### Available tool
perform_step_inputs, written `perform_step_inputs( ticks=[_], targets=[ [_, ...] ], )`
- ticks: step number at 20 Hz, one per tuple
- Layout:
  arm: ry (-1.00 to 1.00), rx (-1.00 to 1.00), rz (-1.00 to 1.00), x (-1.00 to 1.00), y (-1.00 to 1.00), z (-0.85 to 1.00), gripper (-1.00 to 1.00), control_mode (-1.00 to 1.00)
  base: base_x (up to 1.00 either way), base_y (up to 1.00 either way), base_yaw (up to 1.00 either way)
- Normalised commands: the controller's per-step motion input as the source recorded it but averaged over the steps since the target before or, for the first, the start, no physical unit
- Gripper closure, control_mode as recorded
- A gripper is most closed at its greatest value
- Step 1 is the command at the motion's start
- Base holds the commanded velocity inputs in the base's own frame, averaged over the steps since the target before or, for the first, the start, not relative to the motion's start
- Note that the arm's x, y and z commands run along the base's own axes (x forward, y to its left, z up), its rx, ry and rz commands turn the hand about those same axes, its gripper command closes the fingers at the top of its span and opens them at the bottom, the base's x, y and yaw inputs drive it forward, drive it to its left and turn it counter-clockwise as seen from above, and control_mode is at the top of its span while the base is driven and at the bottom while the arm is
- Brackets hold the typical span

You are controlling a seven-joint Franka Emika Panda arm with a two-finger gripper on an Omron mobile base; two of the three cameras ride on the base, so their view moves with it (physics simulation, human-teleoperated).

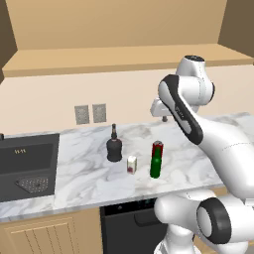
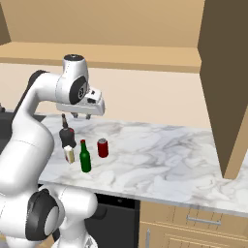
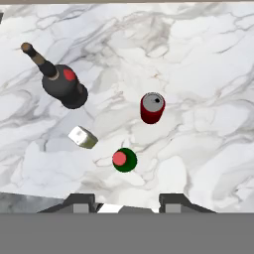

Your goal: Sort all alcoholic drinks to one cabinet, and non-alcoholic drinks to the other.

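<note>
The pincer (image 3: 126, 202) hangs high over the marble desk (image 1: 89, 173), pointing down, jaws apart and empty. Below stand one black bottle (image 1: 114, 147), one green bottle (image 1: 156, 165), one red can (image 2: 102, 147) and one white carton (image 1: 131, 164).

I am working in a kitchen, a rendered one; a white marble counter (image 1: 89, 173) runs across the middle of the frame, with a dark sink (image 1: 27, 166) set in at the left; light-wood base cabinets (image 2: 193, 225) sit below at lower left; two wall outlets (image 1: 91, 113) mark the beige backsplash.
</note>
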Motion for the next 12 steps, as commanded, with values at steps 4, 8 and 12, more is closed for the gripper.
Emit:
perform_step_inputs(
  ticks=[4,8,12],
  targets=[
    [0.01,0.0,0.0,-0.05,0.0,0.0,-1.0,-1.0,0.0,0.0,0.0],
    [0.01,0.0,0.0,-0.14,0.0,0.0,-1.0,-1.0,0.0,0.0,0.0],
    [0.0,0.0,0.0,-0.25,0.0,-0.09,-1.0,-1.0,0.0,0.0,0.0]
  ],
)
